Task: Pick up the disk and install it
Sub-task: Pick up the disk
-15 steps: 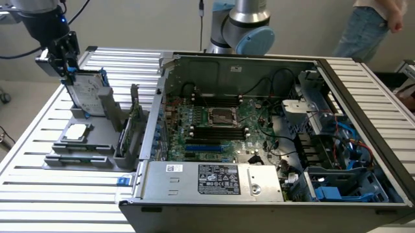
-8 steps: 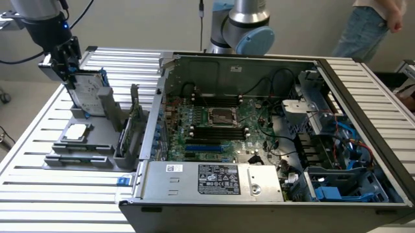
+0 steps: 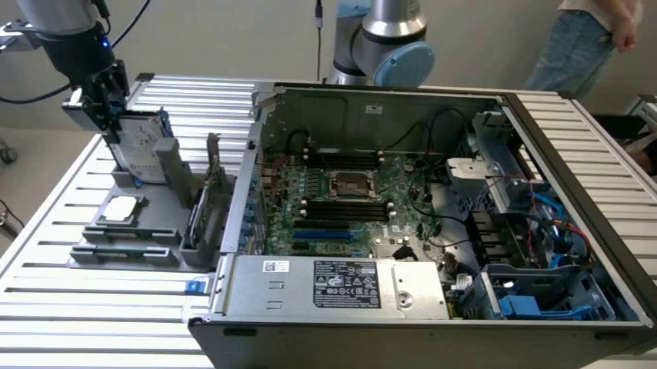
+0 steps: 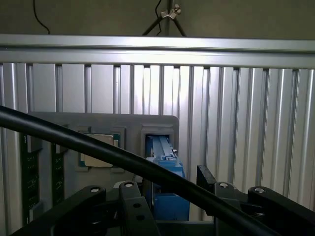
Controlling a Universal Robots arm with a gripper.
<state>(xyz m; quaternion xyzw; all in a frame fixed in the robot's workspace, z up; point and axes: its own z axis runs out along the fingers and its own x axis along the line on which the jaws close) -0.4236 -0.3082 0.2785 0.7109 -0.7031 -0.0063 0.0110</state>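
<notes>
Exterior view: a Universal Robots arm's claw (image 3: 103, 104) hangs directly over the disk (image 3: 144, 142). The disk stands on edge in a slot of the grey parts tray (image 3: 165, 231), which sits on the slatted aluminium worktop (image 3: 61, 323) at the exterior view's left of the open computer case (image 3: 575, 154). The upright slot seems meant to present the drive's narrow top edge to a grasp from above.

Also in the tray are a square processor chip (image 3: 121, 207), lying flat, and an expansion card (image 3: 212, 192), set on edge.

In the wrist view, the claw (image 4: 170, 196) has its black fingers (image 4: 129, 196) spread wide on either side of the disk's blue carrier (image 4: 162, 162). A gap shows on at least one side, so the drive looks straddled rather than gripped, and it rests in its slot, not lifted. A black cable (image 4: 74, 142) crosses that view.

Inside the case the motherboard (image 3: 349, 192) lies exposed. The power supply (image 3: 339, 284) runs along the near edge, and a bay with blue fittings (image 3: 534, 300) sits in the corner at the exterior view's right. A person in jeans (image 3: 575, 46) stands beyond the worktop.
</notes>
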